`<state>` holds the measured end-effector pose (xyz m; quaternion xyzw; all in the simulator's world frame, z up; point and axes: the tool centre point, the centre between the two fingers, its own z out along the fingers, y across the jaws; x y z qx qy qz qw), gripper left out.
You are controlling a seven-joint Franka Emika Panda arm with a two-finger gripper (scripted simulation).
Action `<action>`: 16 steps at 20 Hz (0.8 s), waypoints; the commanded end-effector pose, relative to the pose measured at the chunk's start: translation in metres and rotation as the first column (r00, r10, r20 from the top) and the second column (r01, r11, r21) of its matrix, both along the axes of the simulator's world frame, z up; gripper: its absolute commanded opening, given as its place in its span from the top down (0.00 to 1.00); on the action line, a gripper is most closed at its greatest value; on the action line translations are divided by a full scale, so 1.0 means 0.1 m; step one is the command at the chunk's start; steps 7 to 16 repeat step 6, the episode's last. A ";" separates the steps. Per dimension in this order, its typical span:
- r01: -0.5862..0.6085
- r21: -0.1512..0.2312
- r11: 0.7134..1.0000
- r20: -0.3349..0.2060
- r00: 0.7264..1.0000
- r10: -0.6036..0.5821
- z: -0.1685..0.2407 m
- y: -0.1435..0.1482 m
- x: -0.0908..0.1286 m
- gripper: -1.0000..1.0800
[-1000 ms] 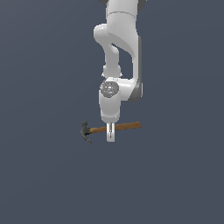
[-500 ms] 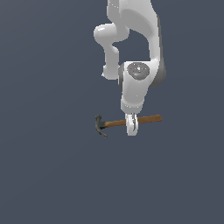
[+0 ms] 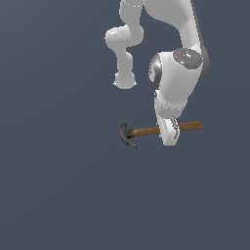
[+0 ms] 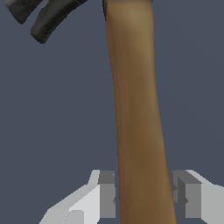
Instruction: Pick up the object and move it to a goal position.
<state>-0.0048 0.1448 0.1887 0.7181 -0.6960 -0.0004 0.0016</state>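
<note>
Wooden hammer (image 3: 146,131) handle between gripper (image 4: 145,199) pads (image 4: 107,194).

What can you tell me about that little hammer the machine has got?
The hammer is a small claw hammer with a slim brown handle that looks like wood and a dark grey, metal-looking head with a curved, split claw. It lies roughly level, with its head toward the exterior view's left. The gripper has its pale fingers on either side of the handle, past its middle toward the free end. Nothing else touches it.
</note>
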 end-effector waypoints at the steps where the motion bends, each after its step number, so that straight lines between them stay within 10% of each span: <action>1: 0.001 0.000 1.000 0.003 1.000 -0.001 0.09 0.08 0.02 1.00; 16: 0.000 0.002 1.000 0.003 1.000 0.000 0.12 0.13 0.04 1.00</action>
